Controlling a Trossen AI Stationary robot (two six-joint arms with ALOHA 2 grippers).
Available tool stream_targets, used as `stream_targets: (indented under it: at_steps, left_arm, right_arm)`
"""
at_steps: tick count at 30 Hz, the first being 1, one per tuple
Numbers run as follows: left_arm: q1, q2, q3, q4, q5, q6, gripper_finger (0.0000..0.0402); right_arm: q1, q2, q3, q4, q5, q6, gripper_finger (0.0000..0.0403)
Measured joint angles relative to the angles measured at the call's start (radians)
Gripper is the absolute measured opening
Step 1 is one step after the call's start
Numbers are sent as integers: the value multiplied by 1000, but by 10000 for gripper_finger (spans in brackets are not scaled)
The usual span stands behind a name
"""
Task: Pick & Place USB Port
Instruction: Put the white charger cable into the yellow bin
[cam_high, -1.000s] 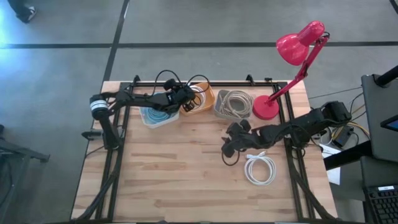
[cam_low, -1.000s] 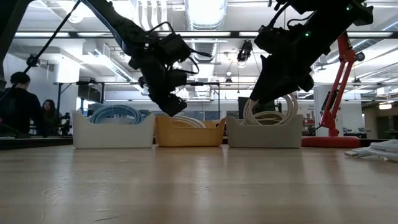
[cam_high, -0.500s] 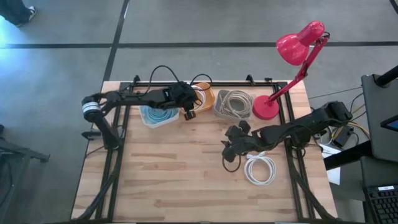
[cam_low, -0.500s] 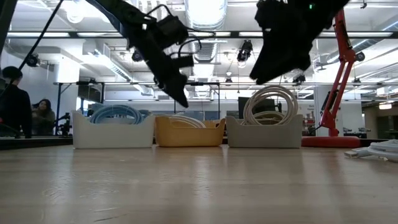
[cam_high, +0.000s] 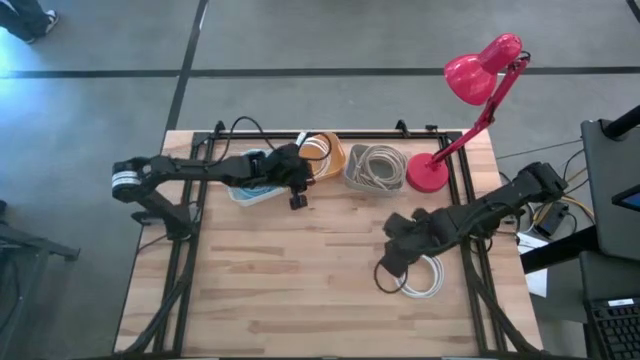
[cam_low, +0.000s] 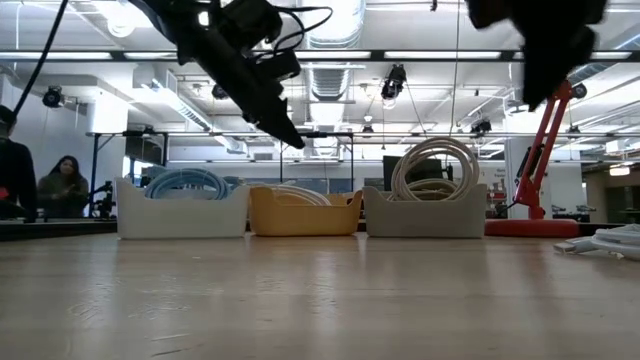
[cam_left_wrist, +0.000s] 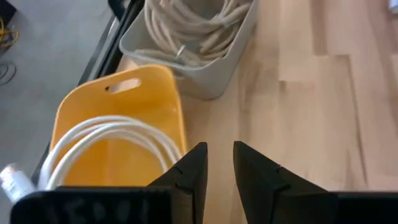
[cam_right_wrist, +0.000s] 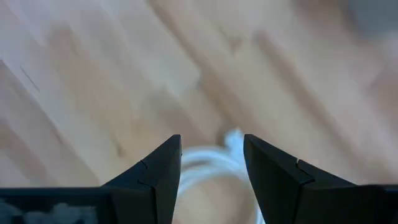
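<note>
The right end effector is in the lower right part of the high view, just beside the coiled white cable that lies loose on the counter. Its fingers stand apart and hold nothing; in the right wrist view the white cable shows between and beyond them. I judge that the step in hand is the approach to this cable, which seems to be the USB thing of the task. The next move calls for lowering over one strand of the coil and closing on it. The left end effector hangs near the upper centre, just in front of the yellow bin, its fingers with a narrow gap between them, empty. The grey bin beside it holds beige cable.
</note>
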Motion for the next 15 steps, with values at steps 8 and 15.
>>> stream_targets:
  at_steps: [8, 15]
  left_arm:
    - [-35, -47, -109, 96, 1, -26, 87]
    - [-38, -48, -147, 116, 1, -52, 85]
  right_arm:
    - [55, 0, -162, -11, -173, 279, 169]
    - [58, 0, -317, -7, -315, 423, 169]
